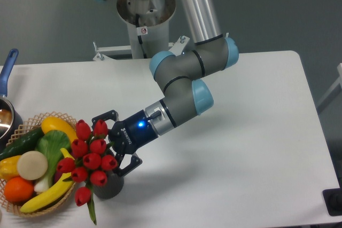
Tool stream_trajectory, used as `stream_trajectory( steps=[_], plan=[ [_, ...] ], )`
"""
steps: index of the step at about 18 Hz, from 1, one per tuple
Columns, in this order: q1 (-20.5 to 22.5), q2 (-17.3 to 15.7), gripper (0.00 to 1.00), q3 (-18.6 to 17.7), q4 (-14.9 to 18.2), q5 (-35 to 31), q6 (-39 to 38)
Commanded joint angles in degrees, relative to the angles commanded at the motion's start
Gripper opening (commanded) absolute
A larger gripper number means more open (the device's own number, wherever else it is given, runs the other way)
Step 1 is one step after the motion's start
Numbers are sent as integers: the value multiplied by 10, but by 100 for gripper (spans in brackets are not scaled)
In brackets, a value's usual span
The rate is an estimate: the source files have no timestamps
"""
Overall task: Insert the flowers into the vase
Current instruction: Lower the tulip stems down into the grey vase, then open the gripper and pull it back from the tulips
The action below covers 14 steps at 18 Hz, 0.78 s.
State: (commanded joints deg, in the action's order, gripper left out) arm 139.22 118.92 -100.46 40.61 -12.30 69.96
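Note:
The flowers (88,156), a bunch of red tulip heads with a green leaf hanging down, stand in the vase (111,185). The vase is a short dark grey cylinder at the front left of the table, and the tulip heads cover its mouth. My gripper (109,145) is right behind the bunch, just above the vase. Its jaws are spread wide, one finger (105,116) above the heads and the other finger (131,165) by the vase's rim. The stems are hidden behind the heads.
A woven wicker basket (21,130) with fruit and vegetables stands at the left, touching the flowers. A blue-handled pot (8,68) sits at the far left edge. The arm's base (144,14) is at the back. The table's front edge is close below the vase.

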Motion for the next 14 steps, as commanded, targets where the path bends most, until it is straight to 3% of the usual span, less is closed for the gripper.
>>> stream_trajectory(
  steps=[14],
  plan=[
    [46, -35, 100, -41, 0, 1, -1]
  ],
)
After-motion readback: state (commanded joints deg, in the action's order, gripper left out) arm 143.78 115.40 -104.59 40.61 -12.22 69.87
